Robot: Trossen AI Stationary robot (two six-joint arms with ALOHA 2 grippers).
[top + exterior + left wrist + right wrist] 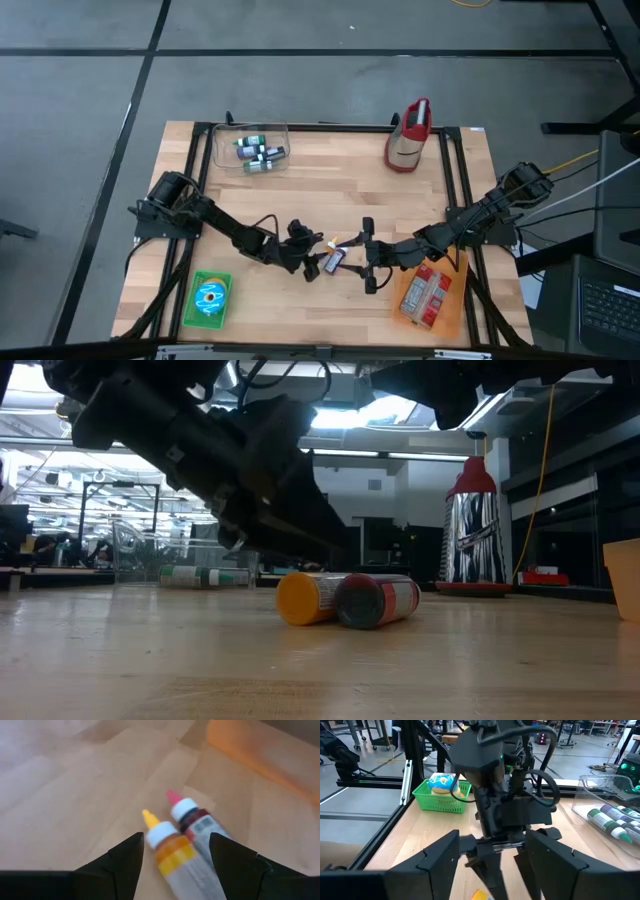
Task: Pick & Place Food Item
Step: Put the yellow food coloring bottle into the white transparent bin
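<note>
Lying side by side on the bare wood near the front middle of my table are two small food-colouring bottles, touching along their length; the yellow-tipped bottle and the red-tipped bottle both rest on the surface, gripped by nothing. From table height I see their round bases, the yellow one on that picture's left and the red one pressed against it. My left gripper hangs just over them with its two dark fingers spread apart, one to either side of the pair, clear of both bottles; its grip is released. My right gripper faces it from the other side, close by, its fingers also spread wide with nothing between them. Further out, an orange tray with a boxed item sits at the front right corner; a green basket holding a blue-wrapped round item sits at the front left; a clear bin of more bottles stands at the back left, and a red-topped metal grater stands upright at the back right.
</note>
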